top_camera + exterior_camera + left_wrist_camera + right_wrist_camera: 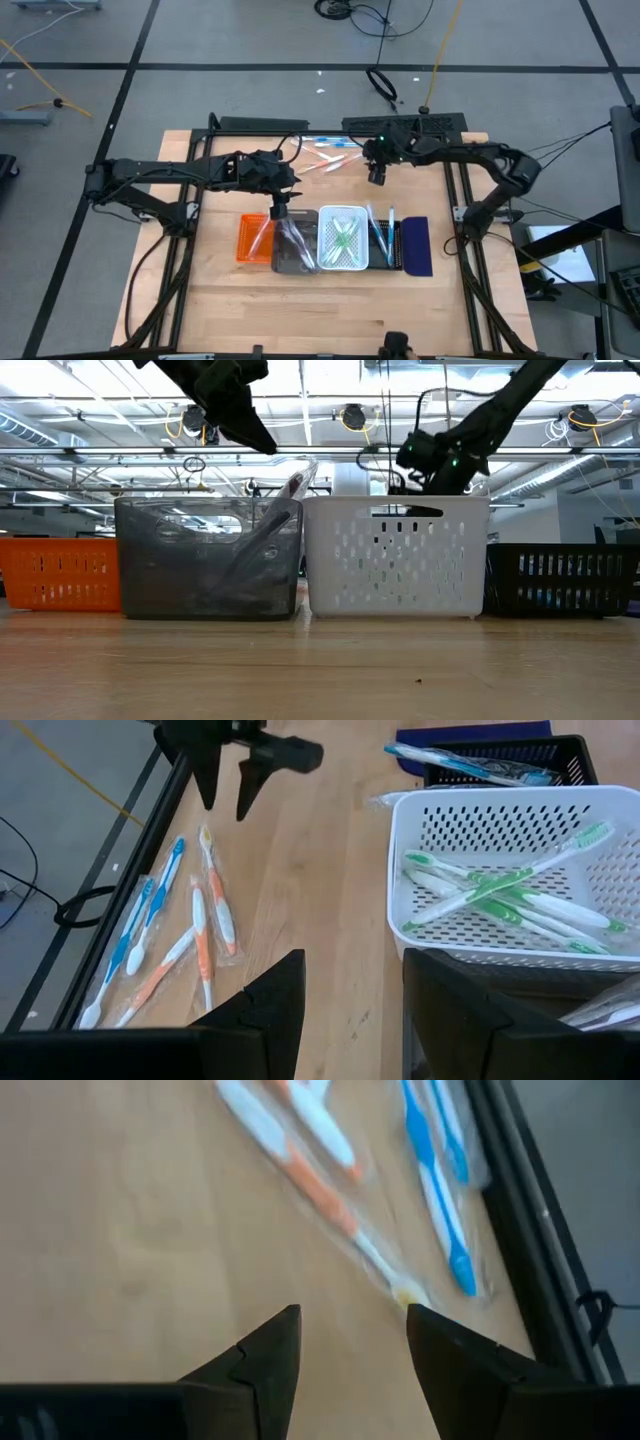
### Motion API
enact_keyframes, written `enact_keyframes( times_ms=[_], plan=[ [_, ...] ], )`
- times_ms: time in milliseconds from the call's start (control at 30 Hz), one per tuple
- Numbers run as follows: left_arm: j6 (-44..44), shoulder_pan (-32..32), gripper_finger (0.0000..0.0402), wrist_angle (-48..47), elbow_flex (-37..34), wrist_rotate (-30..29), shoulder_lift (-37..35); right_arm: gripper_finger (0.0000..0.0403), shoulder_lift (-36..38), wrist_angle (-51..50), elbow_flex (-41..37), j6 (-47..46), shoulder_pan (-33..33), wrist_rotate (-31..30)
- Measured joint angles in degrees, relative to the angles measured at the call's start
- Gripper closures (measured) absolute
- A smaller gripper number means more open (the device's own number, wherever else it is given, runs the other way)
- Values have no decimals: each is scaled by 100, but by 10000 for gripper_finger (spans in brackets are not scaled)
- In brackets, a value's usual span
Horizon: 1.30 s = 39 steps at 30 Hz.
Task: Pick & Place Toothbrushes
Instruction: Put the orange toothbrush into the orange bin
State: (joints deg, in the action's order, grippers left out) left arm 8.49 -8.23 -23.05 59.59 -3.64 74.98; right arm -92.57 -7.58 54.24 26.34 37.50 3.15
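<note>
Several wrapped toothbrushes [330, 158] lie loose on the table near its far edge, orange-and-white ones [205, 920] beside blue ones [140, 930]. My right gripper [350, 1340] hovers open just above them, an orange-and-white one [320, 1190] ahead of its fingertips. My left gripper [280, 205] stands open above the grey tray [295, 250], nothing between its fingers. A clear-wrapped toothbrush [285, 510] leans inside that tray, its top over the rim. Green toothbrushes [500, 895] lie in the white tray [342, 262]. Blue ones [470, 762] lie in the black tray [398, 240].
Five trays stand in a row mid-table: orange [250, 238], grey, white, black, then navy [417, 245]. A black frame [400, 125] runs along the table's far edge behind the loose toothbrushes. Bare wood lies between the trays and the near edge.
</note>
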Motion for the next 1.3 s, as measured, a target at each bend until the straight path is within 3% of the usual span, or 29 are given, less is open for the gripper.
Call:
enact_keyframes(
  times_ms=[567, 900, 1033, 1200, 1300],
  plan=[
    [31, 0, 231, 23, 0, 0, 0, 227, -1243, -8, 889, 554, 273, 1],
    [66, 0, 231, 13, 0, 2, 0, 232, -1640, -40, 946, 847, 365, 50],
    [79, 0, 231, 7, 0, 2, 0, 272, -1641, -195, 946, 834, 365, -89],
    [66, 0, 231, 7, 0, 2, 0, 383, -1572, -361, 935, 663, 359, -164],
    [37, 0, 231, 7, 0, 4, 0, 393, -1544, -465, 935, 527, 346, -161]
  ],
)
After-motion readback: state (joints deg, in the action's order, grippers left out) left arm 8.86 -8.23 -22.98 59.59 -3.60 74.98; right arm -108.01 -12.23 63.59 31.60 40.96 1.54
